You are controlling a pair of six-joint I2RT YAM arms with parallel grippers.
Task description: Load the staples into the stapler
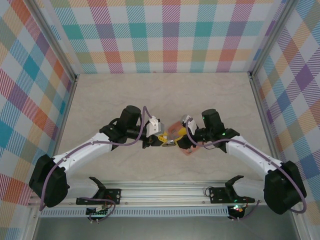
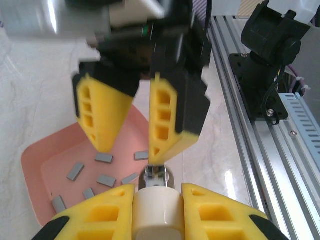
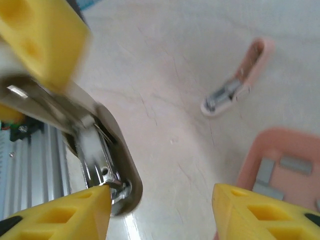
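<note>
The right gripper [image 2: 131,152] is seen with its jaws spread and nothing between them, hanging right beside the stapler's metal end. The left gripper [image 2: 157,188] is pressed onto the stapler [image 2: 156,176]. The stapler's cream body is pinched between the yellow fingers, and its metal end pokes out toward the right gripper.

The step in hand is judged to be the bringing of the right gripper to the stapler. The jaws should be brought to the stapler held up in the left gripper. One finger stands close to the stapler's metal end, so any sideways sweep is to be avoided.

The staples lie flat and scattered on the tray floor, mostly apart from one another. Their long axes point different ways, several of them slanted, so no single wrist angle suits all.

The stapler's long axis runs from the left gripper toward the right one. In the right wrist view its metal rail [image 3: 97,145] slants from upper left down to a rounded end just beside that gripper's finger. Whether its channel lies open cannot be told. A pink oblong piece [image 3: 237,80] lies on the surface [image 3: 165,60], well apart from the tray.
</note>
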